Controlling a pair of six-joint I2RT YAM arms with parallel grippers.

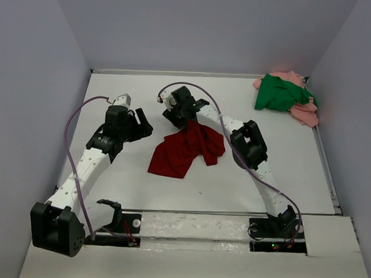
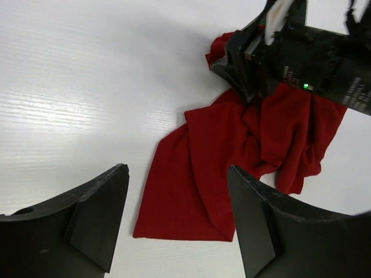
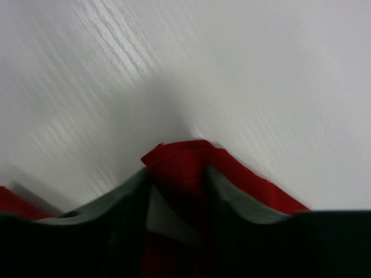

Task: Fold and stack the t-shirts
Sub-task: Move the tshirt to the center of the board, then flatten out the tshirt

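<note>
We find the work at its opening step: the dark red cloth t-shirt [image 1: 185, 150] lies crumpled near the middle of the white table [image 1: 233, 184], not yet spread flat, and nothing is folded. The bright green cloth t-shirt [image 1: 277, 94] and the salmon pink cloth t-shirt [image 1: 303, 113] lie heaped together in the far right corner, well apart from both arms and untouched. The right gripper [image 3: 174, 185] stands at the far edge of the dark red cloth t-shirt; its wrist view shows a raised fold of red cloth between its two fingers, and we judge the jaws still closing on that fold, at a middling width. The left gripper [image 2: 178, 169] hangs just to the left of the garment with its jaws wide apart and nothing between them; it touches no cloth that we can see. In our judgement the next move calls for the left gripper to take a second hold on the near or left hem, so that the two arms can draw the garment out flat before any fold. We note one risk: the right side is bunched, and a pull from a single point may drag the cloth rather than open it.
</note>
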